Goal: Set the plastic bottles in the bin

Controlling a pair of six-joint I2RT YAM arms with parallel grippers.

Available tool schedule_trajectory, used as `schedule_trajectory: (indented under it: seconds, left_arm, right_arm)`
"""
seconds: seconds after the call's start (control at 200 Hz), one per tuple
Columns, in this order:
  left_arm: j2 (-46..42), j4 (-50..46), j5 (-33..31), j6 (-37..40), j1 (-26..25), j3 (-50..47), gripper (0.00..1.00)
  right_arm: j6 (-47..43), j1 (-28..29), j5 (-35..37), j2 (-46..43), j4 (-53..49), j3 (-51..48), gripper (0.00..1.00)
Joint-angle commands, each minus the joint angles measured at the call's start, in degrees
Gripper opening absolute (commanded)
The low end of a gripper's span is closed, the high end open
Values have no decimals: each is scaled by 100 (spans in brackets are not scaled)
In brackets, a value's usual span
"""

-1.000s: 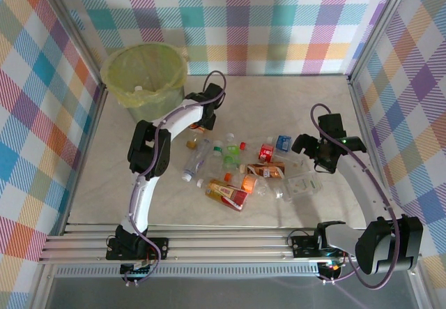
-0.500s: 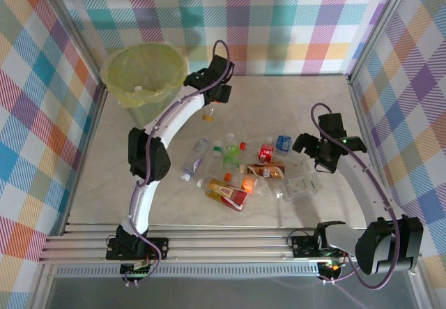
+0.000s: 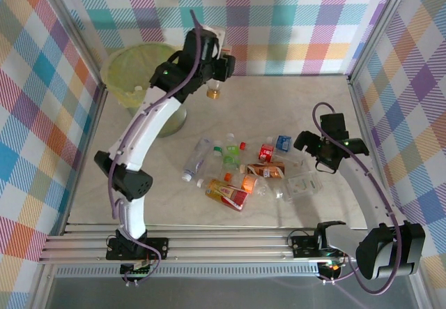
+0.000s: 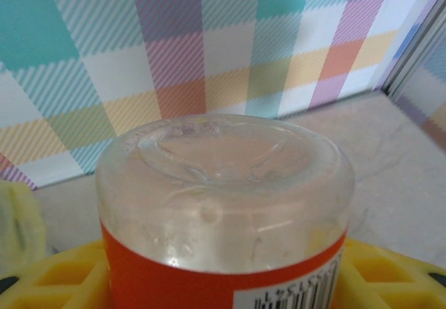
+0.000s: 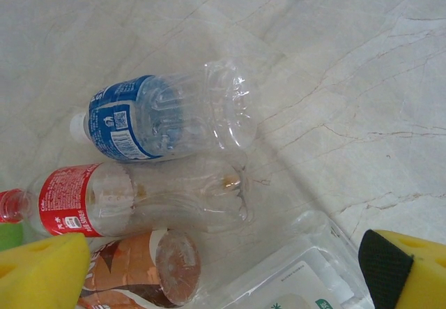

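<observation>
So L gripper point(image 3: 216, 84) pinches orange-label bottle point(image 4: 223, 183) near bin point(image 3: 118, 86); R gripper point(image 3: 322, 161) spread over bottle pile point(image 3: 240, 173).

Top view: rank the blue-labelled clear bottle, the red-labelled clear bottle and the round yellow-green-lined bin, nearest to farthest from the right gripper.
From the right gripper:
1. Blue-labelled clear plastic bottle, just to its left.
2. Red-labelled clear plastic bottle, a little farther left.
3. Round bin lined with a yellow-green bag, far off in the back-left corner.
</observation>
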Motion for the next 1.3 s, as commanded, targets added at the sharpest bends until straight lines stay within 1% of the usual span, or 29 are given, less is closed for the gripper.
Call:
schedule_trajectory:
  seconds: [0.0, 0.185, 0.325, 0.46, 0.695, 0.91, 1.085, 1.295]
  left_arm:
    - [-368, 243, -203, 228, -20, 146, 57]
    - [-660, 317, -738, 631, 96, 172, 57]
    - [-785, 295, -849, 665, 453, 191, 57]
    - [-855, 234, -841, 575, 947, 188, 57]
    - [-829, 80, -305, 71, 2029, 190, 57]
    - [-640, -5, 105, -286, 2800, 192, 56]
    - [-397, -70, 295, -491, 3120, 185, 56]
    - [-105, -43, 377, -591, 3247, 187, 56]
  right_arm:
    - [62, -30, 64, -78, 46, -71, 100]
    - [58, -28, 57, -77, 39, -85, 100]
    - [52, -33, 62, -92, 33, -67, 100]
    - [53, -28, 68, -88, 5, -58, 100]
    - [61, -31, 58, -70, -11, -11, 100]
    - [69, -29, 30, -42, -49, 41, 100]
    - [82, -35, 22, -35, -64, 60, 100]
    - [76, -34, 22, -44, -80, 70, 100]
